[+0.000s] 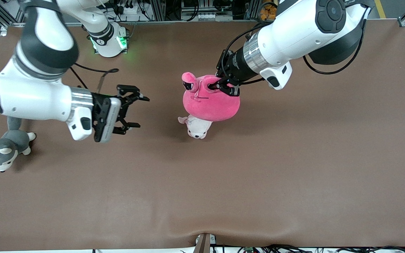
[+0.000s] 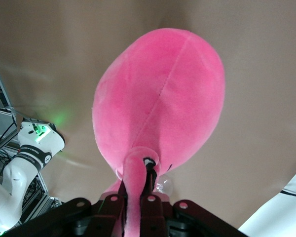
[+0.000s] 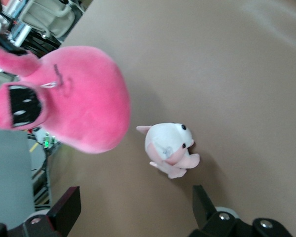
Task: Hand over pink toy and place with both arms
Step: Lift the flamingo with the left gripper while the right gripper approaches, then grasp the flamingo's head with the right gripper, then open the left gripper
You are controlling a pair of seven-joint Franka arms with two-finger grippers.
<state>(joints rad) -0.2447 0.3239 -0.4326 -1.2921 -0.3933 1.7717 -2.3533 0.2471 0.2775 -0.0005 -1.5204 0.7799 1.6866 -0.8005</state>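
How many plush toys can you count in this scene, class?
3. The pink toy hangs from the shut left gripper over mid-table; the pale puppy plush lies beneath it; the grey husky plush lies on the right arm's side of the table.

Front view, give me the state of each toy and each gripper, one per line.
pink toy: lifted off the table, hanging by one bulging eye
left gripper: shut on the pink toy's bulging eye
right gripper: open, empty, beside the pink toy
white puppy: lying on the table
grey husky: lying on the table

The pink toy [image 1: 211, 103] partly hides the puppy plush [image 1: 197, 128].
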